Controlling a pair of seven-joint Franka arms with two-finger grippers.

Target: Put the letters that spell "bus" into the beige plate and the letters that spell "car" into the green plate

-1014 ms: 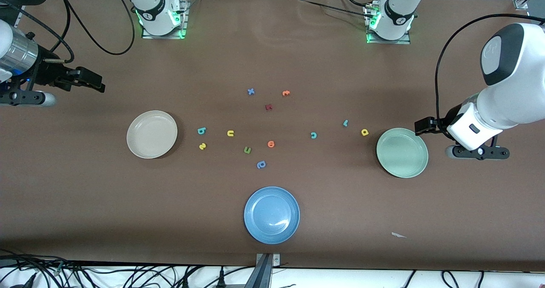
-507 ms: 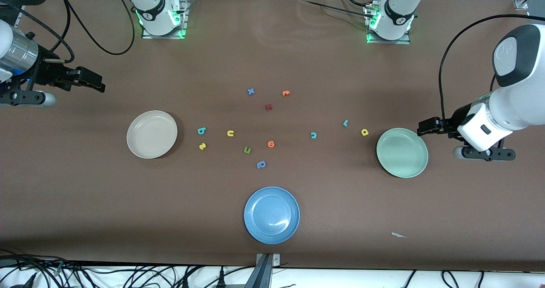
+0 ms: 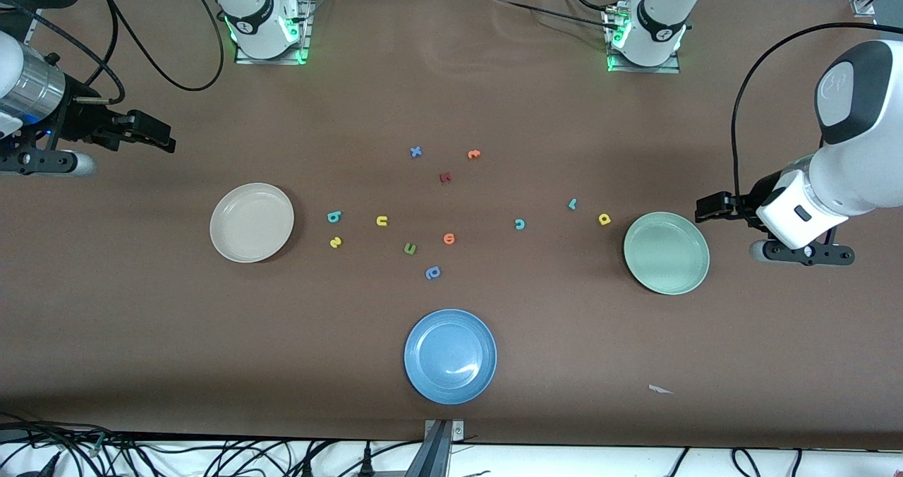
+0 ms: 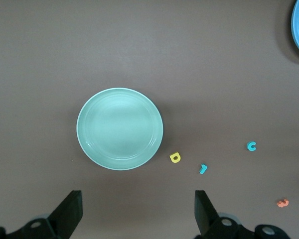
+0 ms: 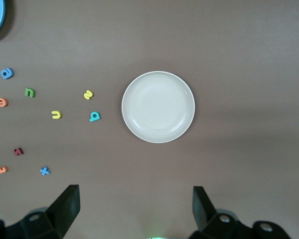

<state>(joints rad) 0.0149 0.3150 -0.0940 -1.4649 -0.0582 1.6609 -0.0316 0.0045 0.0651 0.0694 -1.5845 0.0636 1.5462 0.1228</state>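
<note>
Front view: nothing is sorted yet; both target plates are bare. The beige plate (image 3: 252,222) sits toward the right arm's end of the table, with the teal "b" (image 3: 334,216), the yellow "s" (image 3: 336,242) and the yellow "u" (image 3: 382,221) just beside it toward the table's middle. The green plate (image 3: 666,252) sits toward the left arm's end; the yellow "a" (image 3: 604,219) lies near its rim, the teal "r" (image 3: 573,204) next to that, and the teal "c" (image 3: 520,224) farther toward the middle. The left gripper (image 3: 707,207) hangs over the table beside the green plate's rim at the left arm's end, so the "car" letters lie across the plate from it, toward the middle. The right gripper (image 3: 152,133) hovers near the table edge at the right arm's end, with the beige plate between it and the "bus" letters. Each arm is plainly the nearer one for its own word.

Left wrist view: the left gripper's jaws stand wide apart and hold nothing. The green plate is central, with "a" closest to its rim, then "r", then "c".

Right wrist view: the right gripper's jaws are likewise spread and hold nothing. The beige plate is central, with "b" and "s" closest to it and "u" a little farther out among the distractor letters.
</note>
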